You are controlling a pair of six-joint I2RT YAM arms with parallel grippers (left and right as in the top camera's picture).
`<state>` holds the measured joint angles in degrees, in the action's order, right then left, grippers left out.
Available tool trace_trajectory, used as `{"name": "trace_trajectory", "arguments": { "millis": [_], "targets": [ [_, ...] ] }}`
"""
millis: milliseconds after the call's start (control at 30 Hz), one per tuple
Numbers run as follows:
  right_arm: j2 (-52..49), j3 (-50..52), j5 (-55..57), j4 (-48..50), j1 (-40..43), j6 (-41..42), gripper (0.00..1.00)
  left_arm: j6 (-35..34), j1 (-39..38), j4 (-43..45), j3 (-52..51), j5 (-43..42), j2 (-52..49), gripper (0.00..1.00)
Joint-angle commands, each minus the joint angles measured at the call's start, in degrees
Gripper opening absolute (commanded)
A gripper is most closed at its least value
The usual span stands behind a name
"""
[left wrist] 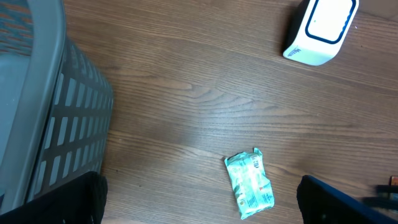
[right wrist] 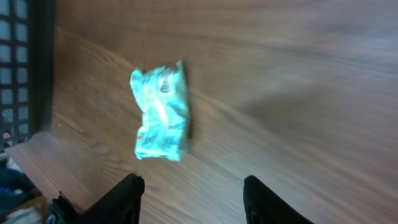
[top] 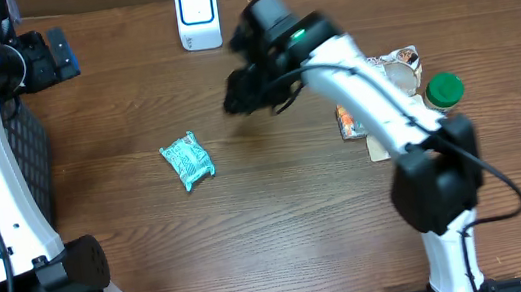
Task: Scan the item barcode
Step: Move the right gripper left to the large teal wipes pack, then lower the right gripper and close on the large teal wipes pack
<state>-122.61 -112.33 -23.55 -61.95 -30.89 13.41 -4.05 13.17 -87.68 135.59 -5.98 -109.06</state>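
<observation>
teal pkt was seen lying flat on worktop, left of centre, well apart from white scanner at far edge. right pincer was moving, still off to the right of pkt, part open, nothing btwn fingers. left pincer was spread wide, empty, by basket. judged: pkt best straddled across short side, pinched squarely, barcode face then shown to scanner window.
</observation>
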Motion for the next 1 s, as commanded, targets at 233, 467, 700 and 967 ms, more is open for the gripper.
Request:
{"name": "trace_trajectory", "arguments": {
  "millis": [233, 467, 700, 967],
  "targets": [
    [-8.4, 1.6, -0.6, 12.5, -12.3, 14.8, 0.27, 0.9, -0.1, 0.0, 0.5, -0.7, 0.7, 1.00],
    [-10.6, 1.7, 3.7, 17.1, -17.1, 17.1, 0.26, 0.9, -0.1, 0.0, 0.5, -0.7, 0.7, 1.00],
    [-11.2, 1.7, 4.8, 13.4, -18.3, 17.0, 0.27, 0.9, -0.1, 0.0, 0.5, -0.7, 0.7, 0.99],
    [-11.2, 1.7, 12.7, 3.2, -17.2, 16.6, 0.27, 0.9, -0.1, 0.1, 0.5, -0.7, 0.7, 1.00]
  ]
}}
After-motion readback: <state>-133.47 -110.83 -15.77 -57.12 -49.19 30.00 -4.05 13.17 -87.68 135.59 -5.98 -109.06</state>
